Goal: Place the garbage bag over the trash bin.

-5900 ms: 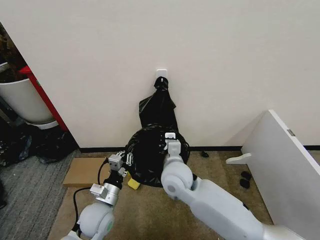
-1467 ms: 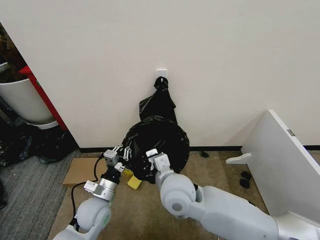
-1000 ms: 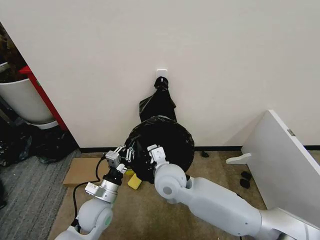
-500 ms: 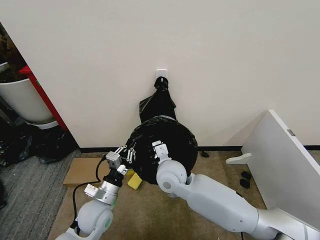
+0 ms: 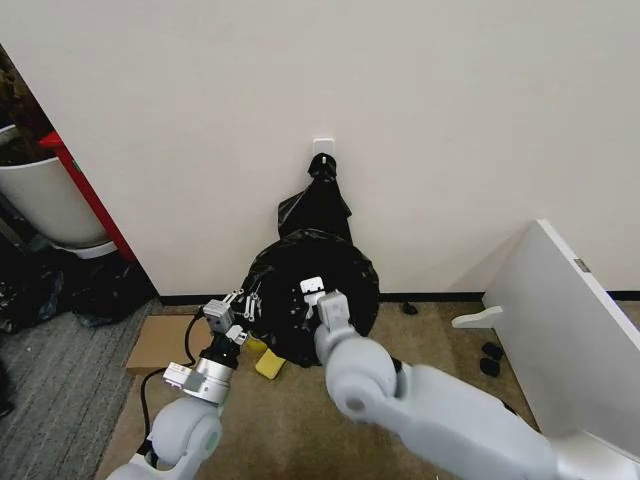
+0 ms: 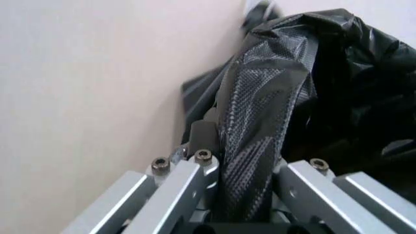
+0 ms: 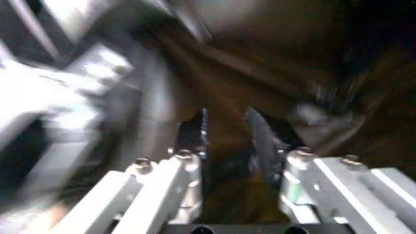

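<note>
Left claw (image 5: 243,303) clamps a fold of garbage bag (image 5: 310,300) at its near-left edge. Right claw (image 5: 312,292), fingers narrowly parted, holds nothing, poised above the bag, which lies against the wall (image 5: 400,100).

The wall (image 5: 420,120) stands directly behind the garbage bag (image 5: 300,290), so I have no room to pass on the far side. A bunch of black bags (image 5: 318,210) hangs from a white hook (image 5: 322,148) just above it and blocks the way from above at the far edge. On the left, my left gripper (image 5: 244,300) is clamped on the bag's edge, with a yellow object (image 5: 268,365) on the floor beside it. On the right, a white board (image 5: 570,330) leans well apart, and the carpet (image 5: 430,335) between is open. My right gripper (image 7: 224,134) has its fingers apart over the middle of the bag. The brown floor near me is free.
</note>
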Available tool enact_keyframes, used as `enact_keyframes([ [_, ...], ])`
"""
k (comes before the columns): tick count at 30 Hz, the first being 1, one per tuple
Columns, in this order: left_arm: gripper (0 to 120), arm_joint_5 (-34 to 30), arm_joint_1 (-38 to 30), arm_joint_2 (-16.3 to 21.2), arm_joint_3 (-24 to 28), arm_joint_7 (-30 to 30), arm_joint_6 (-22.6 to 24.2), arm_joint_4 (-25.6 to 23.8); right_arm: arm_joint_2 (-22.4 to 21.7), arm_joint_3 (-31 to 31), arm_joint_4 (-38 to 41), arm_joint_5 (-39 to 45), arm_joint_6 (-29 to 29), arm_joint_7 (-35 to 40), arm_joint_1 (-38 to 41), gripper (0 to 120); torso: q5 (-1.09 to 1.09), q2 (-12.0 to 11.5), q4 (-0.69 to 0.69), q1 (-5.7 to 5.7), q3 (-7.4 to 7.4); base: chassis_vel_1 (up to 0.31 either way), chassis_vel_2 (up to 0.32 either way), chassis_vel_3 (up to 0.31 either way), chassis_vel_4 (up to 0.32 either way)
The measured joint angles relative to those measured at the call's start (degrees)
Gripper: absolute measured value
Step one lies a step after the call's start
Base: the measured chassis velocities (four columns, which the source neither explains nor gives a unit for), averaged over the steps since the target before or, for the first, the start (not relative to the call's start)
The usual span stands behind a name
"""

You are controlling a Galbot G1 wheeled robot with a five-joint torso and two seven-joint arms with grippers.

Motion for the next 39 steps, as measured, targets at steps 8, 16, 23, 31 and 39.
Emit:
enact_keyframes([
  [8,3,-5.6,-0.4,-0.2,-0.7,-9.5,15.2,-1.2,-6.0,8.9,-4.9,-25.0,34.0,-31.3,-12.9,54,0.01,0.0,-0.02,0.00,0.00,0.000,0.000,0.000,0.000],
  [16,3,-15.3,-0.9,-1.7,-2.4,-19.3,27.4,-3.8,-1.9,19.8,-7.3,-34.8,43.5,-33.0,-23.3,85,0.00,0.0,0.00,0.00,0.00,0.000,0.000,0.000,0.000],
  [23,3,-28.5,-1.2,-5.6,-7.7,-28.3,36.6,-6.1,0.3,22.5,-8.0,-40.0,38.6,-16.7,-31.0,100,0.00,0.0,-0.01,0.00,0.00,0.000,0.000,0.000,0.000],
  [31,3,-34.9,-1.6,-7.8,-15.8,-29.7,37.5,-6.7,0.5,22.2,-6.7,-39.0,33.9,-8.2,-35.4,100,0.00,0.0,0.00,0.00,0.00,0.000,0.000,0.000,0.000],
  [39,3,-41.0,-1.6,-8.5,-19.8,-29.8,38.1,-8.2,0.7,19.5,-8.6,-38.2,34.3,-10.3,-36.7,100,0.00,0.0,0.00,0.01,0.00,0.000,0.000,0.000,0.000],
])
